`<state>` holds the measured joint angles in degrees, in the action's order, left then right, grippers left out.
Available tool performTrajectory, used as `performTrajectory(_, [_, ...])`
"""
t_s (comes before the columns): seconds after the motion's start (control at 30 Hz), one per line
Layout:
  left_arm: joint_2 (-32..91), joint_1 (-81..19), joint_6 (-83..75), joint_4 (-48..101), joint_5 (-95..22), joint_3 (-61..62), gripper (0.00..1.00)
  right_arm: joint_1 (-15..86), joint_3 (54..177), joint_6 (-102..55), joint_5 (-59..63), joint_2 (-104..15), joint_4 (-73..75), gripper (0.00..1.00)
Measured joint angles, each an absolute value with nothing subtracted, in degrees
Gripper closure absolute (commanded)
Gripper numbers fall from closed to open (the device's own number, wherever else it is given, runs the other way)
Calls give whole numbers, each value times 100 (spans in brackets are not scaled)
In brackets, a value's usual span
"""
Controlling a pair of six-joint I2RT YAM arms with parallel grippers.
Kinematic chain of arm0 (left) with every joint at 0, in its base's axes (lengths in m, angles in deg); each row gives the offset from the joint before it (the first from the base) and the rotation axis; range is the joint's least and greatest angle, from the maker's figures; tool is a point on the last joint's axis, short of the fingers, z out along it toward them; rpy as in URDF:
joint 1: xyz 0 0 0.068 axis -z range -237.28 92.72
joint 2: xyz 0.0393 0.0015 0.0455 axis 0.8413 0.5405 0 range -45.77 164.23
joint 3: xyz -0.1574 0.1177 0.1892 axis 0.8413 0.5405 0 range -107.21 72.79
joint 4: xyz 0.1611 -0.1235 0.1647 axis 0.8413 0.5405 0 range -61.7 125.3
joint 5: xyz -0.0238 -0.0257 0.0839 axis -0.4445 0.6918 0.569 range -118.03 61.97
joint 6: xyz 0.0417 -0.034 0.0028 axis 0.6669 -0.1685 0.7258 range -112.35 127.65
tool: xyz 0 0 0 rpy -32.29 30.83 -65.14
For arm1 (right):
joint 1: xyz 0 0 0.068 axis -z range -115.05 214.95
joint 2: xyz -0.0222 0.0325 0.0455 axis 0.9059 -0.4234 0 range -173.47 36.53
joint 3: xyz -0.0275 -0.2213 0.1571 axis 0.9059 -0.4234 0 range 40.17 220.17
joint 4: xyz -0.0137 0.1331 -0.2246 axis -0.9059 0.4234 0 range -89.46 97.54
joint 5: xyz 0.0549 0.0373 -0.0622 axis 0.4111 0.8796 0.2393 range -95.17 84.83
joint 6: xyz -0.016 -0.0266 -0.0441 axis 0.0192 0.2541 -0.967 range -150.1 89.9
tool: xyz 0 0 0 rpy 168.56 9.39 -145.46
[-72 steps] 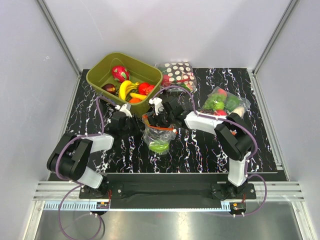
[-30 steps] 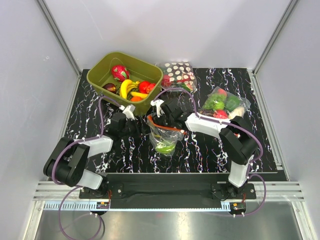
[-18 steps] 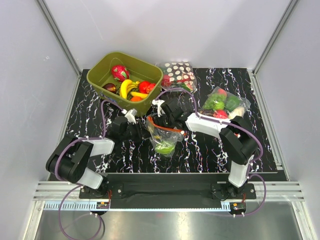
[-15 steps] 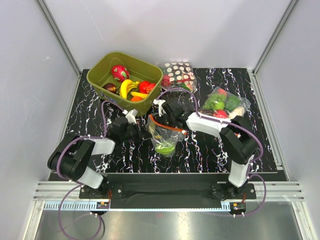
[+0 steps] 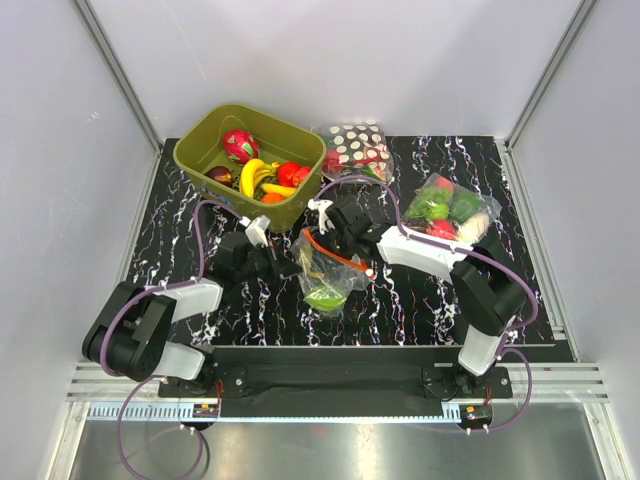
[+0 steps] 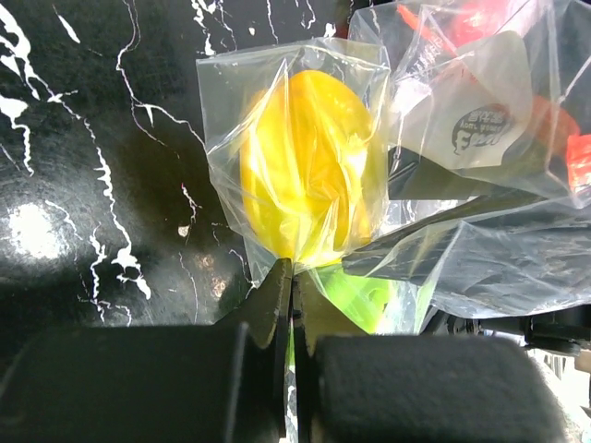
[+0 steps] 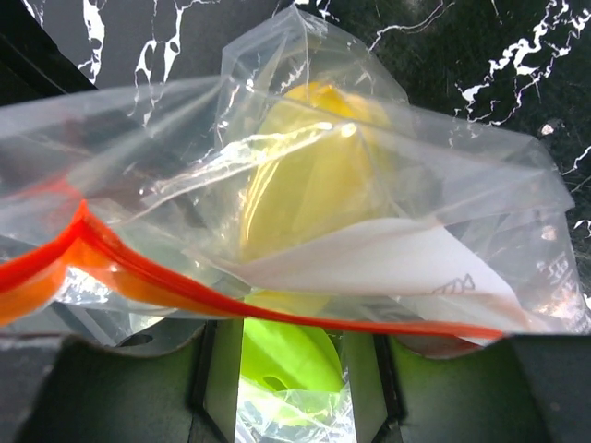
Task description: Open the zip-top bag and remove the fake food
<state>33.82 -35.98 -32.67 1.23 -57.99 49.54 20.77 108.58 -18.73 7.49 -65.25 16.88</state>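
Observation:
The zip-top bag point(image 5: 325, 278) stands in the middle of the mat, its orange-red zip strip point(image 5: 338, 254) on top. Inside it I see fake food: a yellow piece point(image 6: 305, 166) and a green piece point(image 5: 323, 296). My left gripper point(image 5: 284, 262) is shut on the bag's lower left plastic; in the left wrist view its jaws point(image 6: 292, 277) pinch the film under the yellow piece. My right gripper point(image 5: 336, 232) is at the bag's top. In the right wrist view its jaws point(image 7: 295, 374) stand apart, the zip strip point(image 7: 185, 281) lies across them and the green piece point(image 7: 286, 355) sits between them.
An olive bin point(image 5: 200, 150) at the back left holds a banana, red fruit and a dragon fruit toy. A polka-dot bag point(image 5: 355, 145) lies behind the grippers. A bag of green and red vegetables point(image 5: 445, 205) lies at the right, by the right arm.
Both grippers and the bag have shifted a little to the right. The left arm has stretched out after it, and the bag's top now leans right.

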Motion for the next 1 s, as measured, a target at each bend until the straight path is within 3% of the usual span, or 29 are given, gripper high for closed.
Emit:
performTrajectory(0.3, [3371, -3836, -3144, 501, -5482, 4956, 100, 2105, 10746, -1999, 485, -6562, 2047, 66])
performTrajectory(0.63, [3516, -3887, -3105, 593, -5355, 4954, 100, 2112, 10689, -2021, 443, -6623, 2162, 74])
performTrajectory(1.0, [3690, -3887, -2985, 628, -5353, 4871, 100, 2129, 10768, -1901, 736, -5260, 2379, 74])
